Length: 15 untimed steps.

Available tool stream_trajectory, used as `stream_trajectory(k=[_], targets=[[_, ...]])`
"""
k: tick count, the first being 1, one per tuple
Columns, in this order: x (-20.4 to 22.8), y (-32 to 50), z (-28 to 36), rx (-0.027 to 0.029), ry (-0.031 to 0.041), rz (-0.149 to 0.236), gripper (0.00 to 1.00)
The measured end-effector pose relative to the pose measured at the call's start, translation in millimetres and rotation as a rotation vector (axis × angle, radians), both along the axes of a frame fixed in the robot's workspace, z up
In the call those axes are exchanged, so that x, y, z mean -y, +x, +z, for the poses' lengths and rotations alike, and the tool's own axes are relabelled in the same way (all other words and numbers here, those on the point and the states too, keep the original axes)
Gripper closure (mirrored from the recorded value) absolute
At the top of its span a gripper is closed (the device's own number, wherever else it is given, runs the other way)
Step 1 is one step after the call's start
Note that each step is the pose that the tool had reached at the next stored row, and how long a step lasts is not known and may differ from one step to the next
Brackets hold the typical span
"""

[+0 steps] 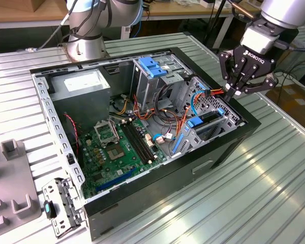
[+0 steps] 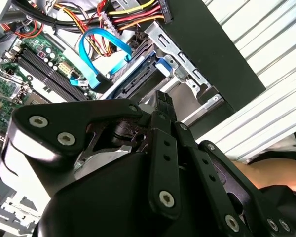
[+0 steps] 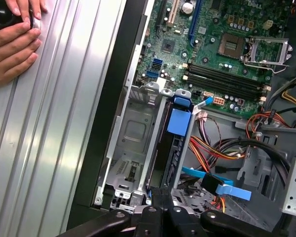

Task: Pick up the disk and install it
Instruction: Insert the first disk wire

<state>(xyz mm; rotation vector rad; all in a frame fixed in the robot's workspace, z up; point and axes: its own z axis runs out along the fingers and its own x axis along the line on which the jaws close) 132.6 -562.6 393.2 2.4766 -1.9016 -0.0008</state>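
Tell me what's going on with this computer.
A robot arm is working over an open computer case. Its gripper, shut and holding nothing, hangs just above the drive cage at the case's edge. The disk, with its blue rails, already sits on edge in a slot of that cage. A person's hands rest on the table beside the case.

One open case (image 1: 142, 199), one motherboard (image 1: 114, 147), one power supply (image 1: 84, 84), one disk (image 3: 179, 121), one blue bracket (image 1: 153, 66), one gripper (image 1: 232, 93), two hands (image 3: 12, 47), one table (image 1: 244, 193).
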Motion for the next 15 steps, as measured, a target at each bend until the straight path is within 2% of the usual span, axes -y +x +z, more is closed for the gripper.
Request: stream_trajectory(k=[3,5,7,12,15], targets=[[0.0,1.5,-0.1,0.0000,0.0001,0.024,0.89],[0.0,2.6,0.0,0.0000,0.0022,0.065,0.89],[0.0,4.2,0.4,-0.0001,0.0032,0.084,0.89],[-1.6,9.8,0.6,-0.0010,0.0032,0.087,0.89],[-5.1,13.5,0.6,-0.0011,0.0032,0.092,0.89]])
